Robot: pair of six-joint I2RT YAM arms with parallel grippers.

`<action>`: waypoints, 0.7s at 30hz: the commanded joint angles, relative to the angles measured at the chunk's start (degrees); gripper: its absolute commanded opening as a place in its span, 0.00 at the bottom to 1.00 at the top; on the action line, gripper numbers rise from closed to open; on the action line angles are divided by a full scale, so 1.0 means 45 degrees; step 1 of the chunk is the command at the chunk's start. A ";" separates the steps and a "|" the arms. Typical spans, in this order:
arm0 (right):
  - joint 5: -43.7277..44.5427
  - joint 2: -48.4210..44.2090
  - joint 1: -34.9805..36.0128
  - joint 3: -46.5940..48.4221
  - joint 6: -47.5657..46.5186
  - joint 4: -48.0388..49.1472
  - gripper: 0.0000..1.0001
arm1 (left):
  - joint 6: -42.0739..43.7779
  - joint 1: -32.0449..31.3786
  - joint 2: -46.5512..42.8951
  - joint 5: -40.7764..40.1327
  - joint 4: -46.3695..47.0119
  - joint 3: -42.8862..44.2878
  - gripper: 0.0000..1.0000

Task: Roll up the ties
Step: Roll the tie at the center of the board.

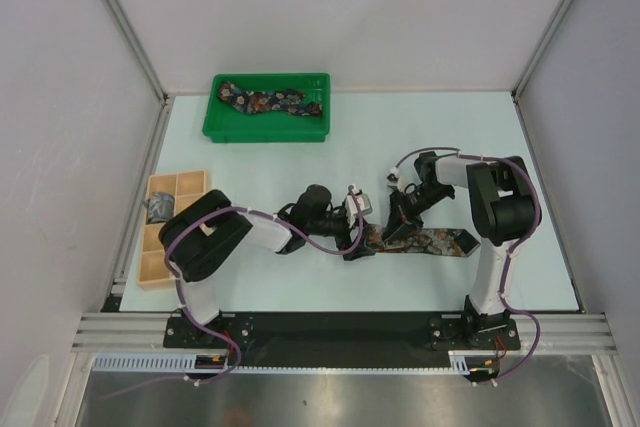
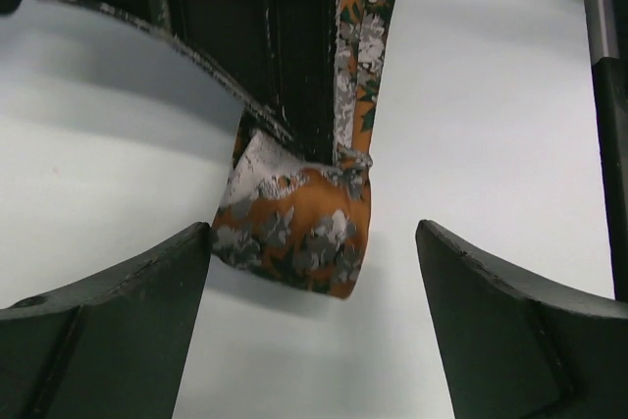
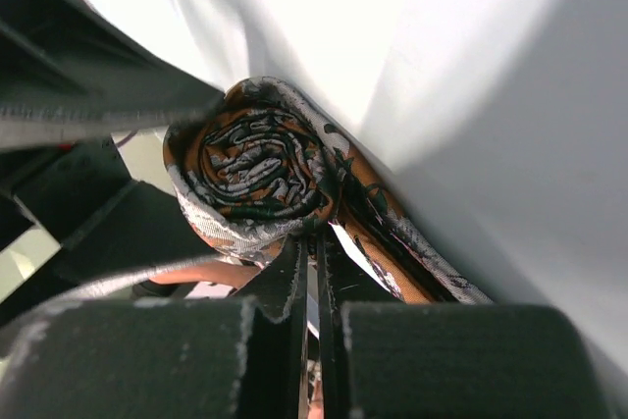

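Note:
A rust-brown tie (image 1: 440,243) lies on the table, its left end wound into a roll (image 3: 260,169). My right gripper (image 3: 314,242) is shut, and its tips pinch the roll's lower edge where the flat tail leaves it. In the left wrist view, my left gripper (image 2: 312,231) is open around the roll (image 2: 294,233), which brushes the left finger (image 2: 118,321) and stands apart from the right finger. In the top view both grippers meet at the tie's left end, left (image 1: 357,232) and right (image 1: 400,225). A navy floral tie (image 1: 275,102) lies in the green tray. A grey-blue tie (image 1: 160,210) sits rolled in the wooden box.
The green tray (image 1: 215,132) stands at the back left of the table. The tan compartment box (image 1: 170,187) sits by the left edge next to the left arm. Grey walls and frame posts close in the back and both sides.

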 commanded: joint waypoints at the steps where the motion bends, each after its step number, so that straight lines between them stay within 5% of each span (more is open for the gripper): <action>1: 0.3475 0.1082 0.0705 -0.0185 -0.0705 0.0499 0.00 | -0.0203 -0.0282 0.0665 0.0469 0.2075 0.0344 0.89; 4: 0.3338 0.1356 0.0744 -0.0049 -0.0705 0.0635 0.00 | 0.0536 -0.0399 0.1075 0.0062 0.1705 0.0579 0.84; 13: 0.2733 0.2314 0.1680 0.0576 -0.0276 0.1826 0.00 | 0.2177 -0.0614 0.0941 -0.0800 -0.0345 0.0736 0.47; 21: 0.2224 0.2803 0.2579 0.1903 0.0291 0.2783 0.00 | 0.3099 -0.0634 -0.0560 -0.2185 -0.3917 0.0833 0.29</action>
